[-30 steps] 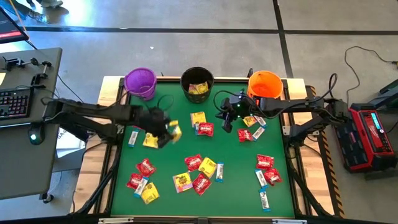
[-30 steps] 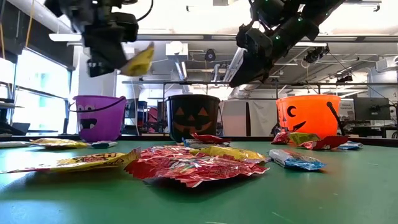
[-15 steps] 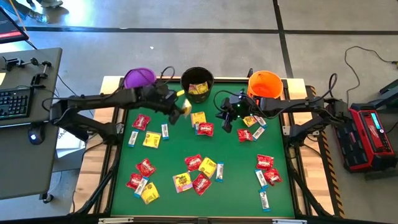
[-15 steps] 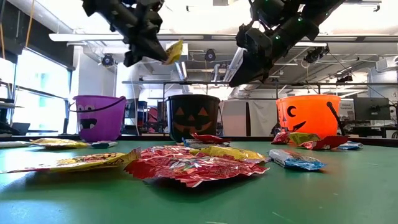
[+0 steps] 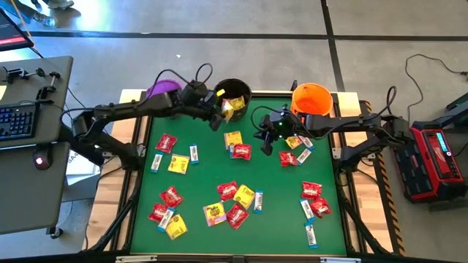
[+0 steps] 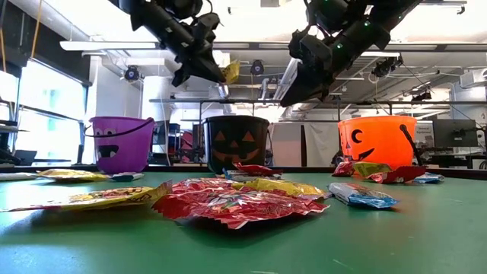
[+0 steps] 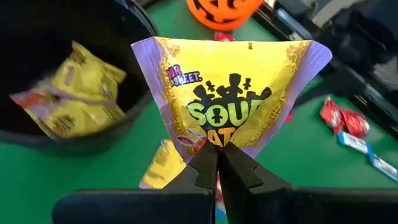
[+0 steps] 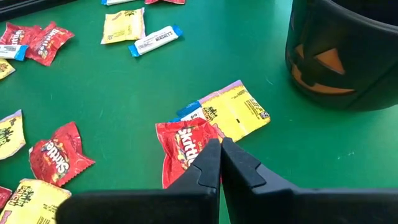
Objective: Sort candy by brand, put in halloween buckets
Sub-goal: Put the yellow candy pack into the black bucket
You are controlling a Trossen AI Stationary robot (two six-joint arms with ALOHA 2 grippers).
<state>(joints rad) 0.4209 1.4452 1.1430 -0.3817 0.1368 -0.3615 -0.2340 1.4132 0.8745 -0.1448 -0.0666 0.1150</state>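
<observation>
While left end effector (image 5: 219, 115) clenches yellow packet (image 7: 231, 99) beside black bucket (image 5: 232, 90) | right end effector (image 5: 266, 144) clenched, hovering.

A grey floor (image 5: 256, 51) crossed by dark lines surrounds the table, with a keyboard desk (image 5: 22, 117) alongside.

Two dark arms, slim and cabled

Both arms are matte black, built of slender tubular links with bulkier joint housings. Black cables loop loosely off them. The left pincer (image 7: 217, 165) and right pincer (image 8: 220, 163) each end in two flat, tapered black fingers on a broad black crossbar.
</observation>
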